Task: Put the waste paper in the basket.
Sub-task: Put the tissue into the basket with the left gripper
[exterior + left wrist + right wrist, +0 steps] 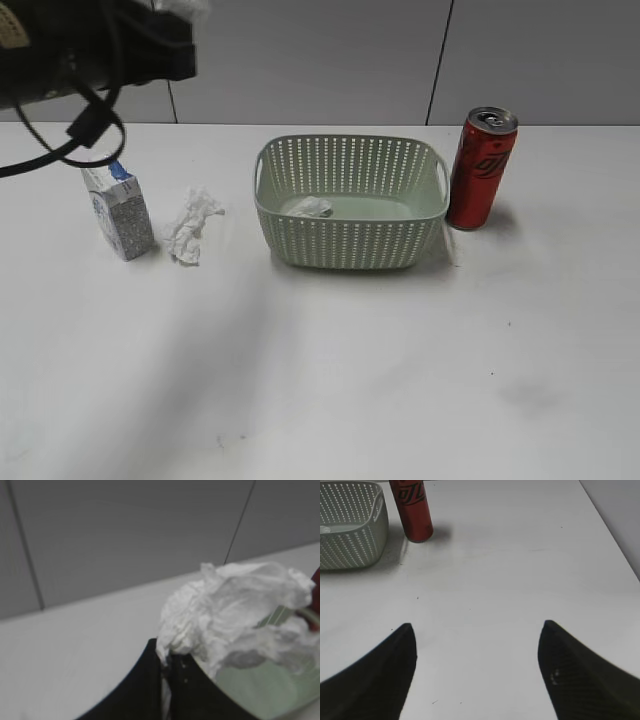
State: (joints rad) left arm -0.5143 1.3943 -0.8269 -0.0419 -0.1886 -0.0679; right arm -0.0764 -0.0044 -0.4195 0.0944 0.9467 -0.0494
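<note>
While the left gripper (167,672) pinches 1 paper wad (235,612) high up, 1 lies in the basket (350,243), 1 beside the carton (118,212). Light, soft; pinch its middle. Right gripper (477,667) gapes empty.

Basket (350,240): matt perforated plastic. Paper wad (235,610): crumpled soft tissue. Can (482,170): glossy metal. Desk (400,380): smooth matt.

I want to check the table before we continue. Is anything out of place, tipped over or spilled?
Only one crumpled paper wad lies loose on the table beside the carton. The can and carton stand upright; nothing spilled.
</note>
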